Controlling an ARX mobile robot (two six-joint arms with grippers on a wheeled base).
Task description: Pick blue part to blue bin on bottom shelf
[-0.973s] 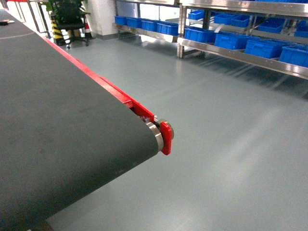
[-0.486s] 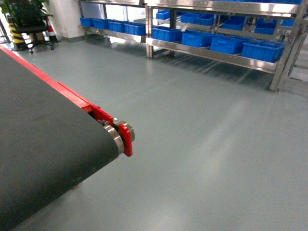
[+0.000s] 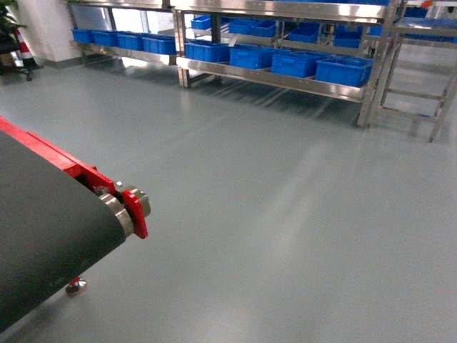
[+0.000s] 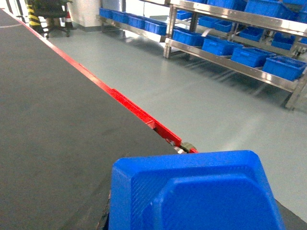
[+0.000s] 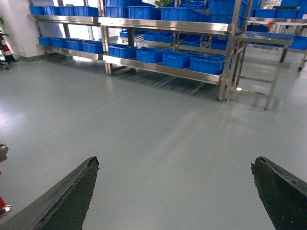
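A blue part point(image 4: 196, 191) with a bevelled, ribbed face fills the bottom of the left wrist view, hanging over the dark belt. My left gripper point(image 4: 194, 215) is shut on it, its fingers almost wholly hidden behind the part. Far across the floor, the bottom shelf point(image 3: 285, 80) of the steel rack carries a row of blue bins point(image 3: 344, 70). In the right wrist view my right gripper point(image 5: 175, 165) is open, dark fingers point(image 5: 72, 196) spread wide over bare floor, with nothing between them. Neither gripper shows in the head view.
A conveyor belt point(image 3: 43, 221) with a red side rail and red end bracket point(image 3: 136, 213) stands at the left, its foot point(image 3: 75, 287) on the floor. A small steel table point(image 3: 421, 43) stands right of the rack. Grey floor point(image 3: 285, 214) lies between.
The head view has swung to the right: the conveyor has slid to the left edge, and the rack with blue bins now sits nearer the middle.
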